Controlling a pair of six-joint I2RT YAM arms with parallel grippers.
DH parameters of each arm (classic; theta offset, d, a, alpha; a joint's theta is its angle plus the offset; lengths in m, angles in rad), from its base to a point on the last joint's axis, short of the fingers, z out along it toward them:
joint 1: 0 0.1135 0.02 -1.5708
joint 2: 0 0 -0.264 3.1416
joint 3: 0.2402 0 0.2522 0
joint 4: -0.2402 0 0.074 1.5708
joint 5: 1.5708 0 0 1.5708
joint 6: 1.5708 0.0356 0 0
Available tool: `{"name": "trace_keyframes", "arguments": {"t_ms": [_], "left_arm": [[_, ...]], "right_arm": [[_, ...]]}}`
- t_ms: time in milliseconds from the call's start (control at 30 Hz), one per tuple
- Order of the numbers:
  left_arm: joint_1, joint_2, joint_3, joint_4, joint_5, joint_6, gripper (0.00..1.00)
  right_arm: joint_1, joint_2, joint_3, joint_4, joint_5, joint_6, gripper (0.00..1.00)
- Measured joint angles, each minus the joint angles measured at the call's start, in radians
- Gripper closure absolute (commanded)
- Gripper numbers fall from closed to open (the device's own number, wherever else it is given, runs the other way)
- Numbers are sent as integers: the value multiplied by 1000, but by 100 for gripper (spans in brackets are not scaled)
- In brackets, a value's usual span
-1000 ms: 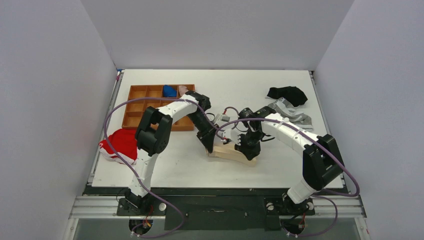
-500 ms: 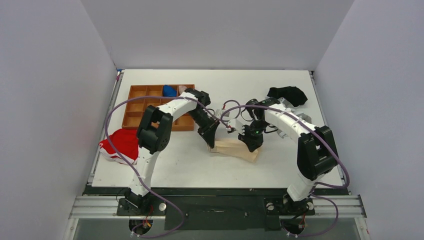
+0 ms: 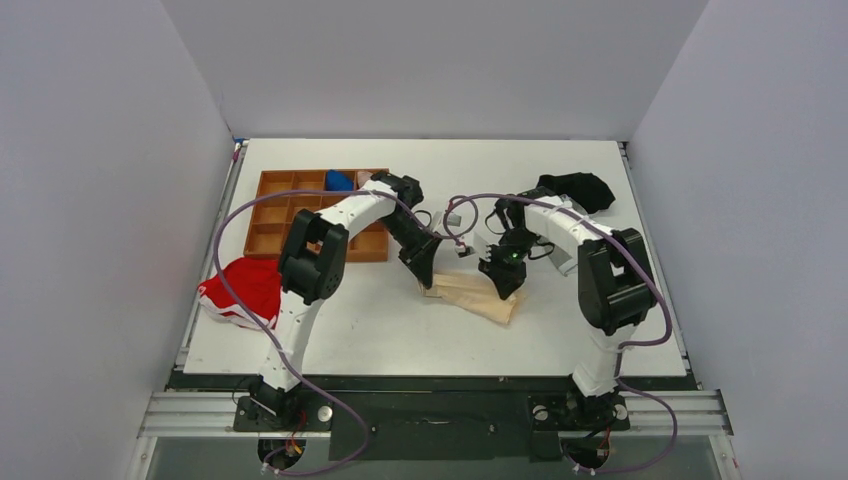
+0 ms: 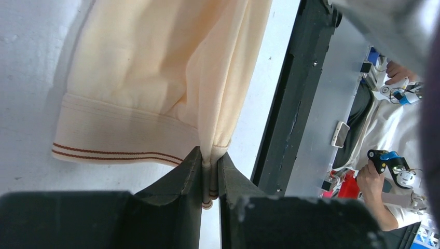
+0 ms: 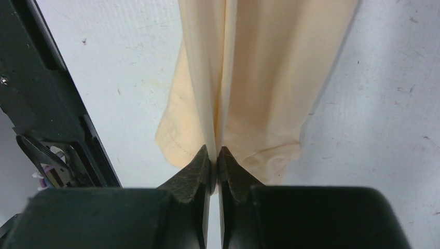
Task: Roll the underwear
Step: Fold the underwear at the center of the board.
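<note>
Underwear: one cream piece (image 3: 472, 297), a longish folded strip on the tabletop (image 3: 380, 330), about midway across it.
Long axis: runs left to right between my two pincers, and its right end dips a little toward the near edge.
Left pincer (image 3: 424, 284): jaws nearly shut, pinching a pleat at the waistband end, where two thin brown stripes show.
Right pincer (image 3: 506, 286): jaws nearly shut, pinching a pleat at the opposite end.
Bearing: from the left tips the cloth lies to the right, from the right tips mostly to the left. Neither arm is nearer, since each has its own end.
Judgement: a roll would have to turn about that left-right axis, with both ends travelling together.
Count: one underwear, two pincers gripping it.
Around: one red garment (image 3: 240, 290), one orange tray (image 3: 268, 215) and one black garment (image 3: 575, 187), all well apart.
</note>
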Motion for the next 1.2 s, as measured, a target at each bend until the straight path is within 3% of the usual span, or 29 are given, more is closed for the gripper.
{"name": "trace_keyframes", "arguments": {"t_ms": [233,333,367,600,633,667,1200], "left_arm": [[0,29,42,11,-13,-20,77],[-1,29,46,27,-24,-27,60],[0,29,46,34,-29,-30,50],[2,27,34,103,-57,-51,16],[3,24,19,123,-58,-56,5],[3,22,2,144,-58,-61,1],[16,-225,-435,639,-41,-174,3]], "right_arm": [[-27,92,29,5,2,-5,96],[-39,114,30,3,12,-5,96],[-43,119,30,3,15,-5,96],[-59,132,30,0,21,-6,96],[-61,132,30,-2,21,-6,96],[-63,134,30,-4,21,-8,96],[-84,164,45,-47,4,-40,96]]}}
